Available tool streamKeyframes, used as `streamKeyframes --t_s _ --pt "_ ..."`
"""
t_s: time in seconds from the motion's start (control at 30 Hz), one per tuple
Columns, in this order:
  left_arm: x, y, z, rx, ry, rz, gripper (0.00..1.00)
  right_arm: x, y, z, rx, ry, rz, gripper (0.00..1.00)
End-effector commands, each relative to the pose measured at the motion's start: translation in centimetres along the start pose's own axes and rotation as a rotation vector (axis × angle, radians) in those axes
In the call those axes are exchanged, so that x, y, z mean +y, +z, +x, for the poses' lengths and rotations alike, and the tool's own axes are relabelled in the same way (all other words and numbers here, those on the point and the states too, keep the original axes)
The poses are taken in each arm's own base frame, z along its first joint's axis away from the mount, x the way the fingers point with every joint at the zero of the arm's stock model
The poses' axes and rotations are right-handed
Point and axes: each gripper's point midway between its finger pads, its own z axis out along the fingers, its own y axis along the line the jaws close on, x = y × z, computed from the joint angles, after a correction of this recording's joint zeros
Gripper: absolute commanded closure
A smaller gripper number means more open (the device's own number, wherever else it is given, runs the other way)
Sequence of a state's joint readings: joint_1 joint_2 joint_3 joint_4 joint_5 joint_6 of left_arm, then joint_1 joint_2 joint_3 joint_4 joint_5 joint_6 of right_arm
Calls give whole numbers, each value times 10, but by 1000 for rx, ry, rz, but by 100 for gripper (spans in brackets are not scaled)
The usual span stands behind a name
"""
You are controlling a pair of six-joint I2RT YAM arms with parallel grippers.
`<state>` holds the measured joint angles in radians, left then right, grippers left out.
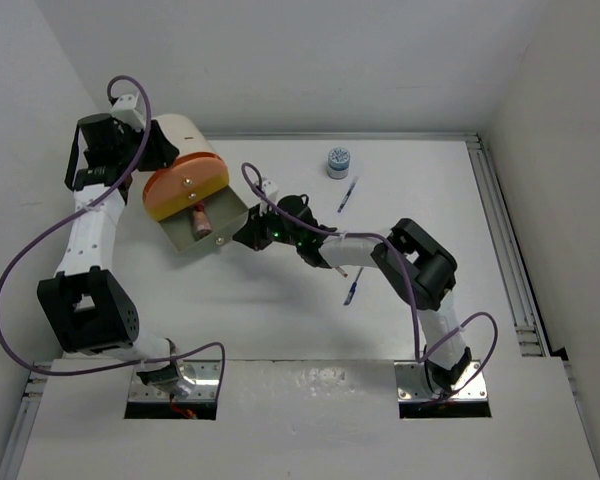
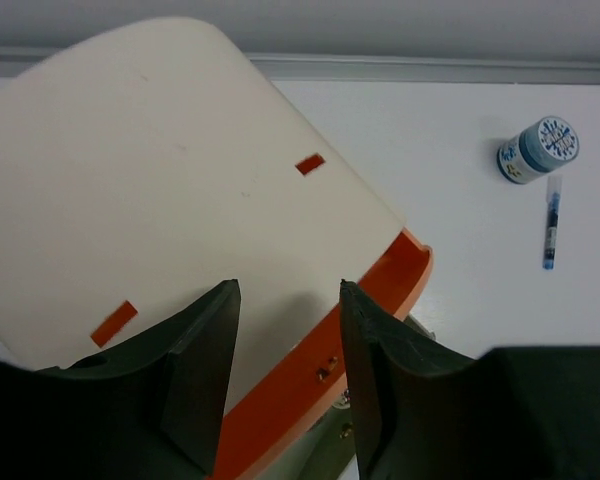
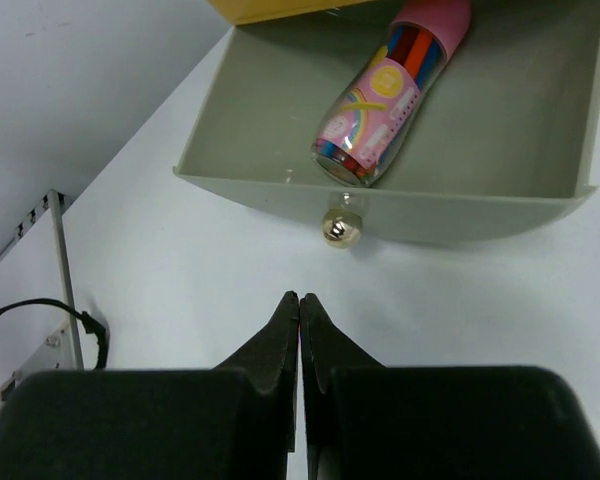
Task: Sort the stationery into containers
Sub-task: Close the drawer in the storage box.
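The cream-white container (image 1: 183,140) with an orange face (image 1: 185,187) stands at the back left. Its grey-green drawer (image 1: 185,240) is pulled out, and a pink pack of pens (image 3: 385,95) lies inside. My left gripper (image 2: 288,285) hovers over the container's cream body (image 2: 160,180) and orange rim, jaws apart with nothing between them. My right gripper (image 3: 300,298) is shut and empty, its tip just short of the drawer's brass knob (image 3: 340,227). The blue-and-white tub (image 1: 338,161) and a blue pen (image 1: 347,195) sit at the back. Another blue pen (image 1: 352,290) lies beside the right arm.
The right arm (image 1: 420,265) stretches across the table's middle toward the drawer, partly covering a reddish pen (image 1: 341,271). Metal rails (image 1: 505,250) run along the right side, and walls close in the back and left. In the left wrist view the tub (image 2: 538,150) and pen (image 2: 551,222) lie far right.
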<state>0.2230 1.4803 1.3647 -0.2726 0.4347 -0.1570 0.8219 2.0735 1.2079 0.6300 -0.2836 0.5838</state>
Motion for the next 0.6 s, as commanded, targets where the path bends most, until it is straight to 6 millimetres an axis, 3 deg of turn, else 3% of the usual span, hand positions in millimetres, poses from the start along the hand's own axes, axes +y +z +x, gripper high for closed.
streamKeyframes --t_s 0.0,0.07,0.57 --pt "8 -1 -33 -38 38 -20 49 3 3 -14 -74 14 -17 100" --pt "11 -1 -40 -33 9 18 48 2 2 -9 -66 20 -15 100" --pt "41 -7 -8 85 -54 41 44 -12 6 6 -44 39 29 100"
